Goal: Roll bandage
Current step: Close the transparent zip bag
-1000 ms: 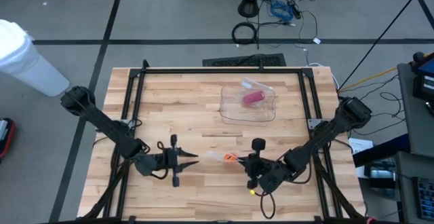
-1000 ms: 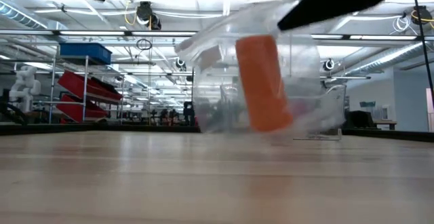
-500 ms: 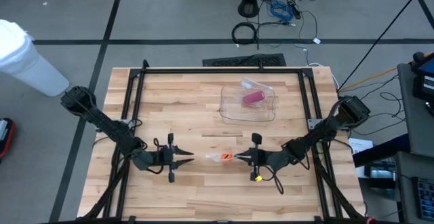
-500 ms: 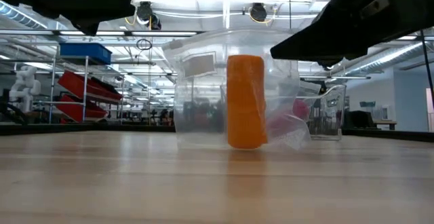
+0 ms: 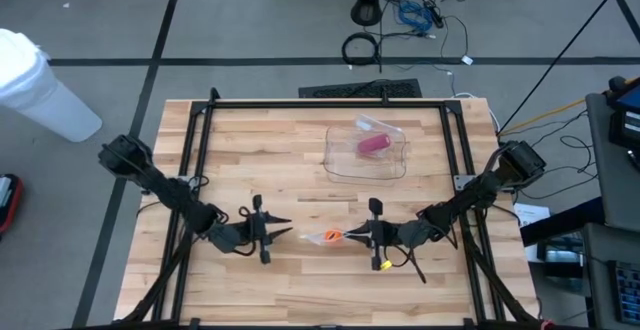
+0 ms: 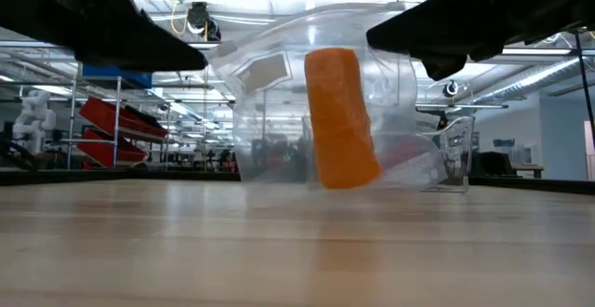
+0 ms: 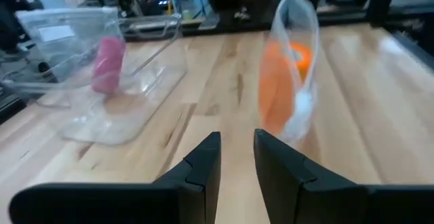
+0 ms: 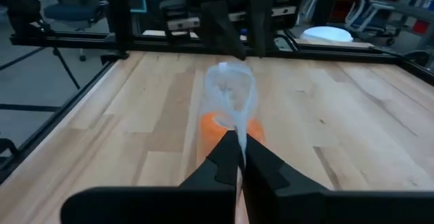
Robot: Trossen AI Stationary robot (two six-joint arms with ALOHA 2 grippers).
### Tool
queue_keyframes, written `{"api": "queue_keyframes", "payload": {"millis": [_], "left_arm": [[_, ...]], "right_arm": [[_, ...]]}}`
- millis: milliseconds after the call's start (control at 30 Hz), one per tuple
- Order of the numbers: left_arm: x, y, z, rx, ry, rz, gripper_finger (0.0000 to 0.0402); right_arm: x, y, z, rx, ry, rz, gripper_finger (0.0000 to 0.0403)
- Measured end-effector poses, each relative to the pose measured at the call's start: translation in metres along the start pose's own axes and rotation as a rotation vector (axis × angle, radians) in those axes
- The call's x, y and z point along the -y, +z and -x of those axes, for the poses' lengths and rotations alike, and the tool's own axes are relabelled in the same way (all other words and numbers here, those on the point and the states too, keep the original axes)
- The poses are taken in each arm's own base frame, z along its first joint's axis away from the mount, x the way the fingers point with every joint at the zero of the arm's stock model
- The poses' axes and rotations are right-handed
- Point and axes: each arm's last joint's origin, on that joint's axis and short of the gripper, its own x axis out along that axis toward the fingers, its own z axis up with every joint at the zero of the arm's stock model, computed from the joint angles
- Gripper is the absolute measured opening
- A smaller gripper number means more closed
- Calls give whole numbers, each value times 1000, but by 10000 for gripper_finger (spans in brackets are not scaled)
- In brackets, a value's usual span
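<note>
I have the right gripper [image 5: 346, 234] pinched shut on the clear bag [image 5: 322, 238] holding the upright orange bandage roll [image 5: 333, 236], which hangs directly between it and my left gripper [image 5: 285, 232], whose fingers stand slightly apart, empty.

The left gripper [image 5: 283, 232] is sliding closer to the clear bag [image 5: 318, 238] that the right gripper [image 5: 346, 235] is pinching, narrowing the gap ahead of its fingertips. The bag is tilting again, its orange roll [image 6: 340, 118] leaning over beneath the right gripper after standing upright.
</note>
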Motion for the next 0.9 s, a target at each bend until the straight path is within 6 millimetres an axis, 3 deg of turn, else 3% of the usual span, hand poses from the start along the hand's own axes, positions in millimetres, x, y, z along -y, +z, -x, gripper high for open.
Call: {"api": "queue_keyframes", "payload": {"millis": [500, 900], "left_arm": [[2, -2, -8, -34, -169, 6, 157], [-4, -12, -22, -60, -121, 56, 160]], "right_arm": [[4, 1, -2, 11, -20, -40, 0], [7, 3, -4, 20, -28, -47, 0]]}}
